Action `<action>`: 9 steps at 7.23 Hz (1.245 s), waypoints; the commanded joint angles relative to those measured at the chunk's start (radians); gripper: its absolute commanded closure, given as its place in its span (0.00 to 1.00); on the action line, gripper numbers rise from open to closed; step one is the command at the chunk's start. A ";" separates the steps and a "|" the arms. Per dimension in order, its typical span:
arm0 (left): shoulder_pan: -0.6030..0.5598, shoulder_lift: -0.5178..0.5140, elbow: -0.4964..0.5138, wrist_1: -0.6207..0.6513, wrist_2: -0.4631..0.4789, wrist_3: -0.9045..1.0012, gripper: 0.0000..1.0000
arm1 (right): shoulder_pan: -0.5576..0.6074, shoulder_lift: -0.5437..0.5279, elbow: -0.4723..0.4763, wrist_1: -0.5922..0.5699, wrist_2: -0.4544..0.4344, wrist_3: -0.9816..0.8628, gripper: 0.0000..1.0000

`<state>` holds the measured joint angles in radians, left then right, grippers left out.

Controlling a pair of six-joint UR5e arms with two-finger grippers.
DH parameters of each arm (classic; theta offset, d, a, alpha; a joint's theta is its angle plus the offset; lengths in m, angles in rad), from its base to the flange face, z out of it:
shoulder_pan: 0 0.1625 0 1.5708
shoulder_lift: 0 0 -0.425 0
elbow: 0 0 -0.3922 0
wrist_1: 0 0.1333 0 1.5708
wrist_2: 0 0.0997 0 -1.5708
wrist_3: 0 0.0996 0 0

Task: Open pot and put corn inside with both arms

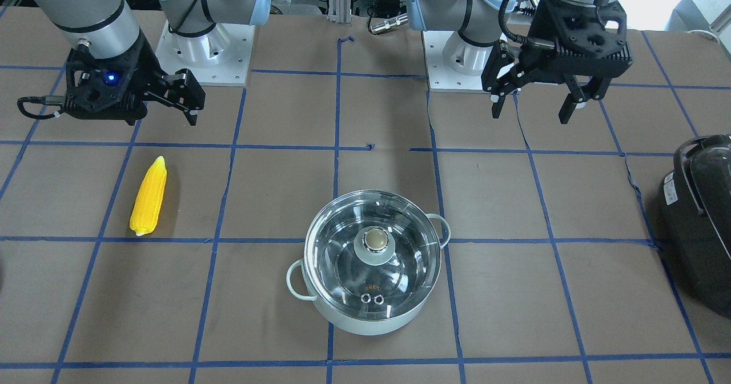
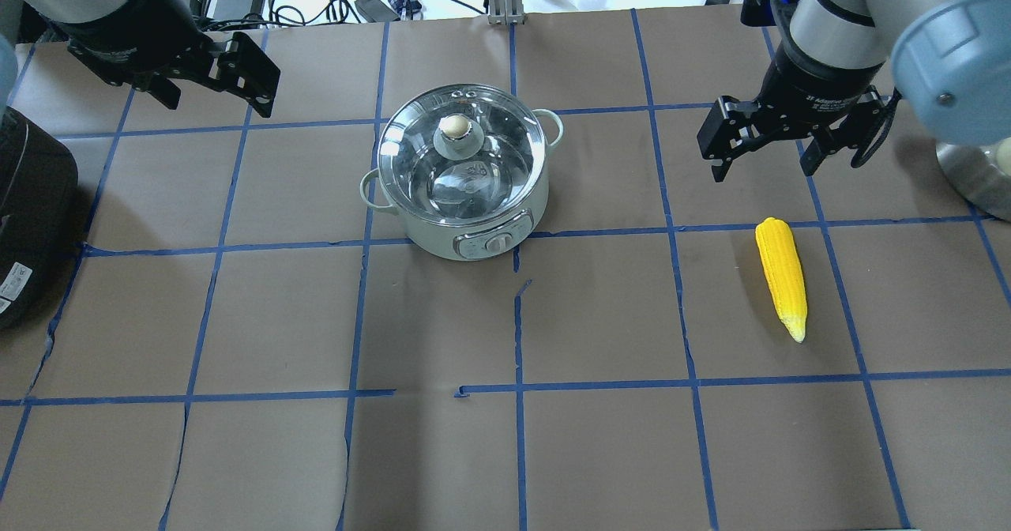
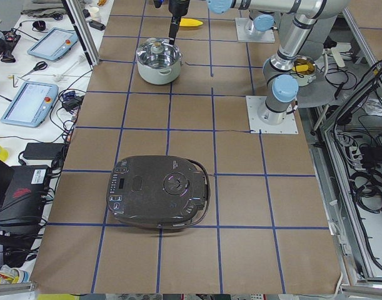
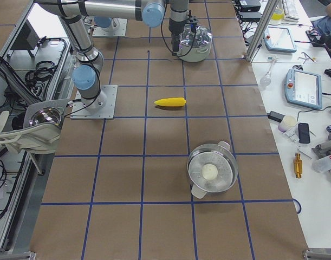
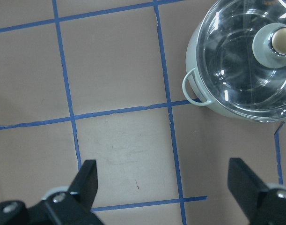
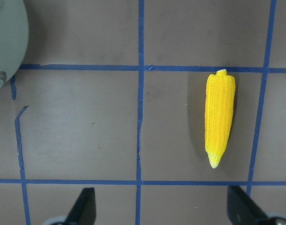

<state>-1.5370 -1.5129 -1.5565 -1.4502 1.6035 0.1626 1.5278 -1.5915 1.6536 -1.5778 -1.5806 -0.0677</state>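
Note:
The mint-green pot (image 2: 442, 231) stands at table centre with its glass lid (image 2: 474, 183) and knob on. It also shows in the front view (image 1: 365, 321) and the left wrist view (image 5: 192, 56). The yellow corn (image 2: 780, 276) lies flat on the paper on the right arm's side, also in the front view (image 1: 148, 196) and the right wrist view (image 6: 220, 117). My left gripper (image 2: 215, 104) hangs open and empty beyond the pot's left side. My right gripper (image 2: 763, 171) hangs open and empty just beyond the corn's blunt end.
A black rounded appliance (image 2: 28, 207) sits at the table's left edge, also in the front view (image 1: 699, 218). A second steel pot (image 4: 211, 173) with a white lump inside stands farther out on the right side. Blue tape lines grid the brown paper.

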 commanded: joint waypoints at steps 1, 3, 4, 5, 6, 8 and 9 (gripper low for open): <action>-0.002 -0.003 -0.005 0.002 -0.005 -0.029 0.00 | 0.000 0.001 0.000 -0.001 -0.001 0.000 0.00; -0.002 -0.001 -0.002 0.004 -0.004 -0.048 0.00 | 0.000 0.002 0.002 0.001 -0.002 -0.003 0.00; -0.002 -0.001 -0.002 0.002 -0.004 -0.048 0.00 | 0.000 0.005 0.002 0.001 0.004 -0.001 0.00; -0.002 -0.001 -0.005 0.004 -0.004 -0.048 0.00 | 0.000 0.010 0.002 -0.001 0.008 0.002 0.00; -0.003 -0.003 -0.007 0.004 -0.004 -0.048 0.00 | 0.000 0.010 0.000 0.001 -0.001 0.002 0.00; -0.003 -0.009 -0.001 0.004 -0.004 -0.049 0.00 | 0.000 0.010 0.002 0.001 -0.002 0.002 0.00; -0.003 -0.003 -0.002 0.004 -0.004 -0.048 0.00 | 0.000 0.012 0.002 0.001 0.004 0.000 0.00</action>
<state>-1.5400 -1.5192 -1.5582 -1.4466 1.5996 0.1140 1.5278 -1.5810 1.6546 -1.5770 -1.5808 -0.0663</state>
